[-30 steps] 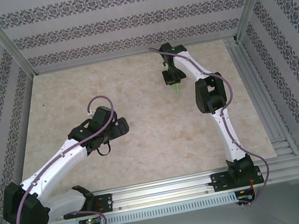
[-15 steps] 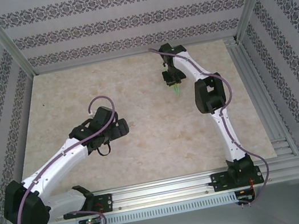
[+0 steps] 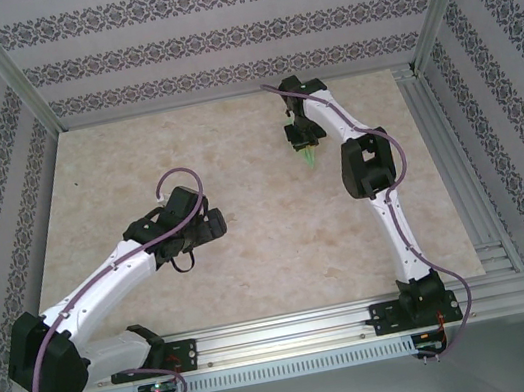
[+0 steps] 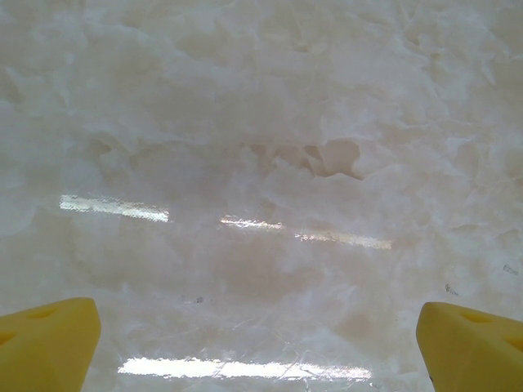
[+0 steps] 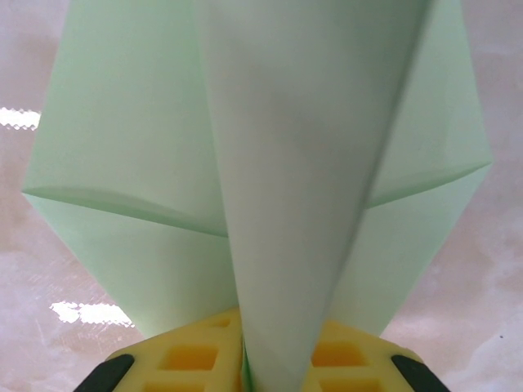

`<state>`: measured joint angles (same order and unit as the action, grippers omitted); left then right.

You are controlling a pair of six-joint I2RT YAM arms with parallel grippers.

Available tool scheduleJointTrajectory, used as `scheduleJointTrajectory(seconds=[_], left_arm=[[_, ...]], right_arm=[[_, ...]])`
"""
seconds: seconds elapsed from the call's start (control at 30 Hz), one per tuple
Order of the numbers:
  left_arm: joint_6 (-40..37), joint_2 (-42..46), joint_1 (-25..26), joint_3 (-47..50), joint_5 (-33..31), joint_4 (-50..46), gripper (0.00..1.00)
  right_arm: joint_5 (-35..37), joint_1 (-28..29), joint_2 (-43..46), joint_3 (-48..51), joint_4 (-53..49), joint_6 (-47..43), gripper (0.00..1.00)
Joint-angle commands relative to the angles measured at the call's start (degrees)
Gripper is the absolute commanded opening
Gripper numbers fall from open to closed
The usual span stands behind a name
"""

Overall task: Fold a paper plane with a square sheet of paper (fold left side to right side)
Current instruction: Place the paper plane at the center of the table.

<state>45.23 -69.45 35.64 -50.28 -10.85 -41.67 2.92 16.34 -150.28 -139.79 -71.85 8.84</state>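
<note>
Right gripper (image 5: 243, 359): jaws narrow, my yellow pads (image 5: 189, 355) closed on the paper plane (image 5: 286, 163). The pale green paper stands up out of the pads as a central fold, one flap spreading to each side. From above, the green tip (image 3: 309, 158) pokes out of the gripper toward the table's near edge, over the far right part of the table (image 3: 232, 140). I cannot tell if the tip touches the table.

Left gripper (image 4: 261, 343): jaws wide apart, nothing between them, bare marbled table below, over the table's near left part.
</note>
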Motion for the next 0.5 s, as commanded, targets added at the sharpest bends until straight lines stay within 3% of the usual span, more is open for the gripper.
scheduleJointTrajectory(seconds=[0.0,0.47], left_arm=[[-1.1,0.0,-0.4,-1.2,-0.5,-1.6,1.00],[-0.5,0.3,-0.3,-1.3,-1.2,-1.9,1.00]], right_arm=[[-0.1,0.0,0.3,-0.6,-1.8,-0.6,0.20],[3.8,1.3,6.4,-1.4,-5.3,-1.0,0.25]])
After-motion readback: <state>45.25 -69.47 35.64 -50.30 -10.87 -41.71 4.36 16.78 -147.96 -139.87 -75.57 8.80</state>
